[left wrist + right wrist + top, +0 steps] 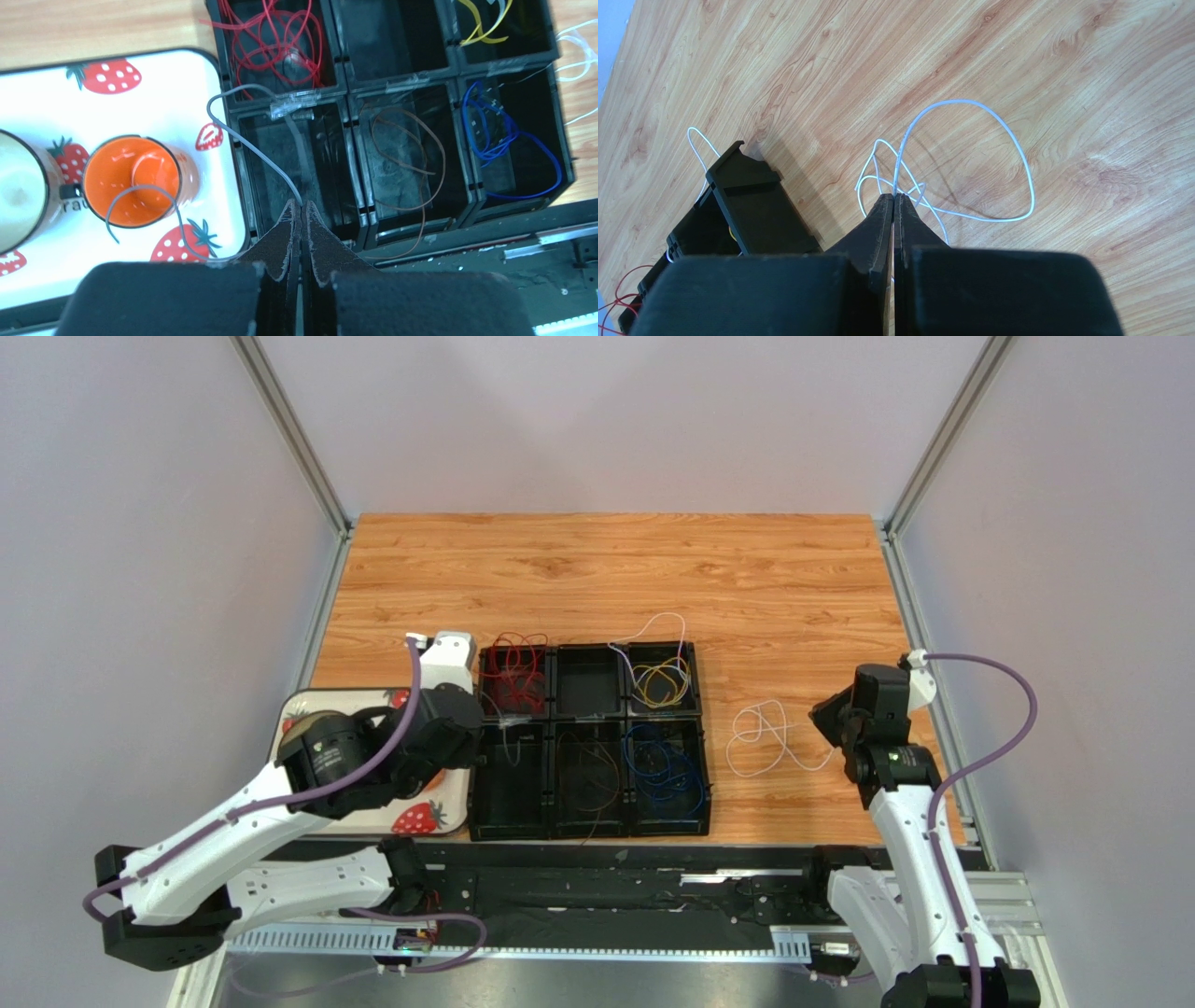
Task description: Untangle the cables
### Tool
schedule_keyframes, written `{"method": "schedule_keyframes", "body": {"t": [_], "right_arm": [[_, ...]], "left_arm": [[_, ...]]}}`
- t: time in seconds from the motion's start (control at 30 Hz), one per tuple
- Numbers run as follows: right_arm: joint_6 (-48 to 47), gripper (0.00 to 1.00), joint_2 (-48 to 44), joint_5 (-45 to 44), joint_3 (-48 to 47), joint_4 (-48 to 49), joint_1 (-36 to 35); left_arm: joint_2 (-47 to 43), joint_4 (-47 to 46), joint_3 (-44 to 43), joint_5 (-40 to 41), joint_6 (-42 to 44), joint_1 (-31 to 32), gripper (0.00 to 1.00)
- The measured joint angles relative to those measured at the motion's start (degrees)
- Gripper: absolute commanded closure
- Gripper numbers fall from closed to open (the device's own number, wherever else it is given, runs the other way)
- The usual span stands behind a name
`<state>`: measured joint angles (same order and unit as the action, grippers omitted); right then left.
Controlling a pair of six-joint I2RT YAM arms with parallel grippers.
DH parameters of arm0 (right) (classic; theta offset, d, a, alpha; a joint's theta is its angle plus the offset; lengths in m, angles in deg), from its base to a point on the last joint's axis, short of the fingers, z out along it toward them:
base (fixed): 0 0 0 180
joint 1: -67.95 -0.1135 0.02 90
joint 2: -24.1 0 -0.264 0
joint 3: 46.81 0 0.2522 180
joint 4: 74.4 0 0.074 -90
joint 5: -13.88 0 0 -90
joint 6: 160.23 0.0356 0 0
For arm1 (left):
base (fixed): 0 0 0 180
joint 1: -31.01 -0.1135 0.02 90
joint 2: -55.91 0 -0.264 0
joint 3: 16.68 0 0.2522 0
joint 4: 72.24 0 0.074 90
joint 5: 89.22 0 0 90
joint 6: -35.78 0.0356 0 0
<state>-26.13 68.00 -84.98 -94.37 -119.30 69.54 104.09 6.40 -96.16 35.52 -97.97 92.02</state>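
My left gripper is shut on a grey cable over the near-left compartment of the black organiser. The cable arcs up to a clear tape tab, and its other end loops over an orange cup. My right gripper is shut on a white cable that loops on the wood table, also seen in the top view. Red cables, a brown cable, blue cables and yellow cables lie in separate compartments.
A strawberry-print tray holding the orange cup and a pale cup sits left of the organiser. In the top view the left arm covers that tray. A metal rail runs along the table's near edge.
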Motion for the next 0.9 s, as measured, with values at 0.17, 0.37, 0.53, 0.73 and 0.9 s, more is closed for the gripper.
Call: {"method": "schedule_keyframes", "body": {"t": [0.17,0.37,0.53,0.73,0.9], "right_arm": [[-0.02,1.00,-0.31,0.00,0.11,-0.02,0.00],[-0.04,1.00,-0.72,0.02,0.50,0.07,0.00],[-0.07,1.00,-0.87,0.20,1.20,-0.02,0.00],[-0.55,1.00,-1.86,0.26,1.51,0.00,0.00],[-0.96,1.00,-2.05,0.24,1.99,-0.04,0.00]], "left_arm": [[1.16,-0.35,3.02,-1.31,-2.29,0.00,1.00],[2.62,-2.19,5.22,-3.76,-4.00,0.00,1.00],[4.61,-5.46,6.78,-6.67,-4.46,0.00,1.00],[7.56,-9.64,6.78,-8.41,-4.57,0.00,1.00],[9.46,-12.81,6.78,-9.31,-4.61,0.00,1.00]]}}
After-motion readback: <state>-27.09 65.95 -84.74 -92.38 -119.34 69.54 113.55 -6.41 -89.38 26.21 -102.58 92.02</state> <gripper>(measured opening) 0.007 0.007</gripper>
